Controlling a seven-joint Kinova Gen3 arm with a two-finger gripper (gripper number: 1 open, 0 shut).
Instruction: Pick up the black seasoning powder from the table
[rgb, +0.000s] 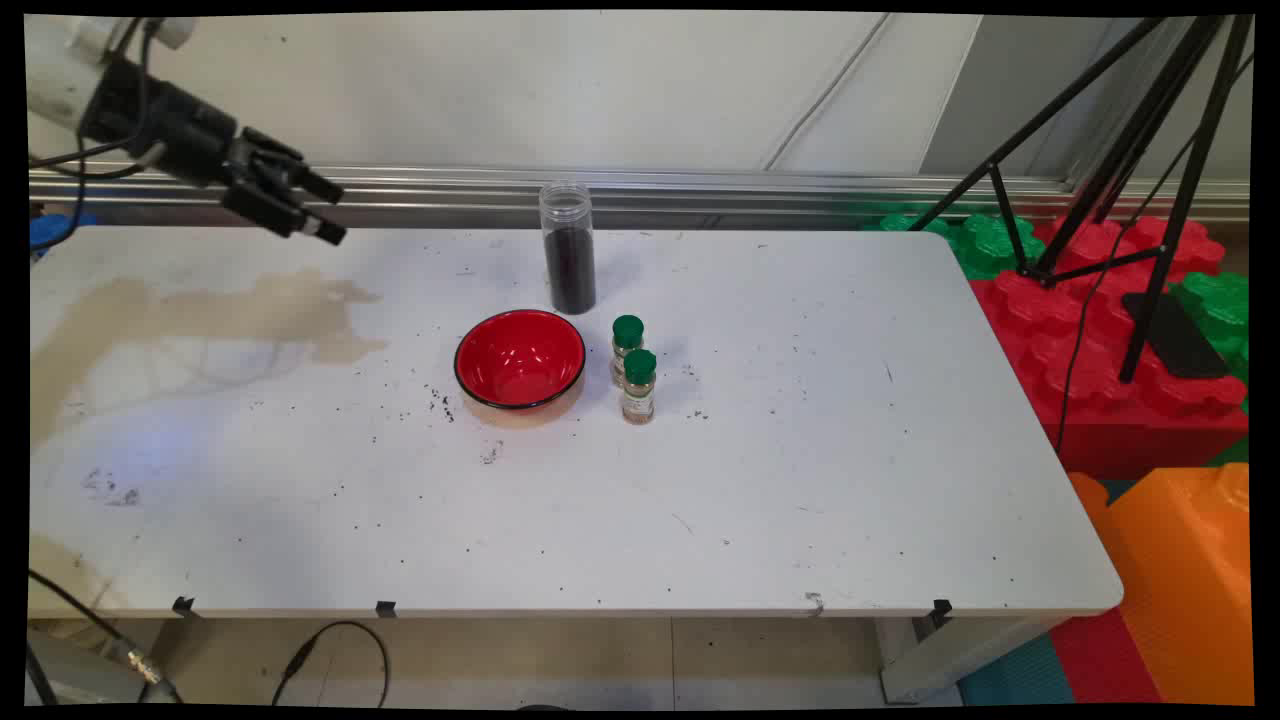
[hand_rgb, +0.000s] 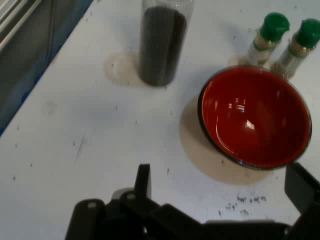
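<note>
White table (rgb: 800, 500) carries a stained patch at its left, where the gripper (rgb: 325, 210) hangs raised with fingers (hand_rgb: 143, 181) apart, holding nothing. Well right of it sits a red bowl (rgb: 519, 358), a dark-filled jar (rgb: 569, 248) behind, two green-capped bottles (rgb: 633, 370) just beside.

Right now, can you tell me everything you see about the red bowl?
The bowl is round, glossy red inside with a thin black rim, and looks like plastic. It is empty and stands upright on the white table, near the middle. Nothing touches it: the tall jar of dark stuff stands behind it, two green-capped bottles just beside it. Dark crumbs lie around it.
</note>
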